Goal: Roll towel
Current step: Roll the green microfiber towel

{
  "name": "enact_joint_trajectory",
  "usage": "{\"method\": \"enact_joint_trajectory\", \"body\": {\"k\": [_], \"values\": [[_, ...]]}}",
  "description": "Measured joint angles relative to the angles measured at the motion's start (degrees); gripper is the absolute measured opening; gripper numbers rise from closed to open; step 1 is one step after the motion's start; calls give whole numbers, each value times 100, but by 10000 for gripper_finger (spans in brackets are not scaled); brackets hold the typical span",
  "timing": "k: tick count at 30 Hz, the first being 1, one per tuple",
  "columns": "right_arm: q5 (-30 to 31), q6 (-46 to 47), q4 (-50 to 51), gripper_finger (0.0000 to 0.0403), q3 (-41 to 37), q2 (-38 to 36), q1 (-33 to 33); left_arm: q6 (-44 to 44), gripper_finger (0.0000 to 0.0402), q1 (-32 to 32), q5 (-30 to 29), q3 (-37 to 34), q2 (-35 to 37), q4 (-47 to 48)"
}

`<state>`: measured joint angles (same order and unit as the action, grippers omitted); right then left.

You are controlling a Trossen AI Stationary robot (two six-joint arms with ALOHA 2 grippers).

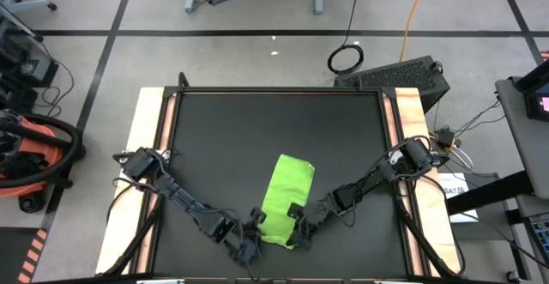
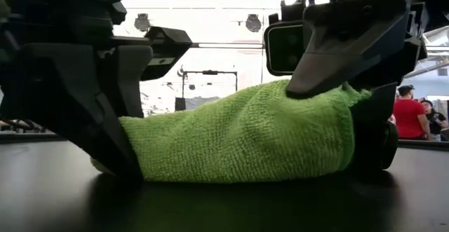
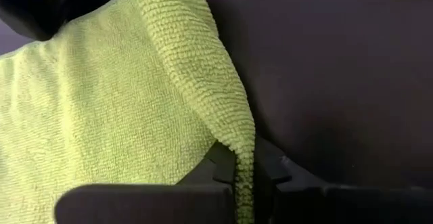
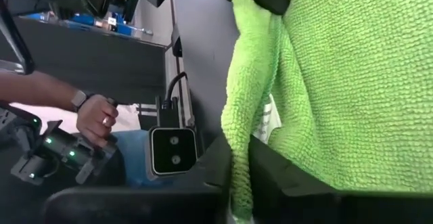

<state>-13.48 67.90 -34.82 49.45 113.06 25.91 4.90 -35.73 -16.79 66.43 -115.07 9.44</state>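
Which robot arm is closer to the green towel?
It's a tie. The left tool pinches one near corner of the towel, and the right tool pinches the other near corner. Both are touching it, one on each side.

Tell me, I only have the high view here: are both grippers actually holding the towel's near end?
Observer: Yes. In the left wrist view the left gripper pinches a folded edge of the towel between its fingers.
Operator: And the right one?
Observer: The right gripper is likewise shut on a hanging edge of cloth.
Operator: Is the towel lifted?
Observer: Partly. In the low view its underside rests on the table, while the end at the picture's right is raised higher.
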Motion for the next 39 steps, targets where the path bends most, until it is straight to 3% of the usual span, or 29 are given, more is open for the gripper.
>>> {"method": "enact_joint_trajectory", "body": {"k": [7, 12, 15, 19, 26, 31, 39], "values": [[-21, -643, 209, 152, -13, -175, 20, 41, 7, 263, 876, -9, 89, 2], [7, -1136, 990, 249, -17, -620, 41, 174, 7, 622, 2075, -9, 96, -57], [33, -1487, 1625, 270, -15, -921, 183, 175, 5, 895, 3016, -7, 77, -120], [455, -1750, 2505, 259, -14, -1288, 429, 141, 5, 1259, 4063, -20, 58, -143], [2145, -2004, 3559, 207, -11, -1720, 683, -30, 5, 1753, 4939, -24, 55, -127], [2529, -2391, 3571, 173, -2, -1753, 554, -191, 5, 2035, 5422, -24, 61, -148], [2951, -3077, 3698, 133, 0, -1753, -11, -344, 5, 2136, 5621, -24, 70, -152]]}}
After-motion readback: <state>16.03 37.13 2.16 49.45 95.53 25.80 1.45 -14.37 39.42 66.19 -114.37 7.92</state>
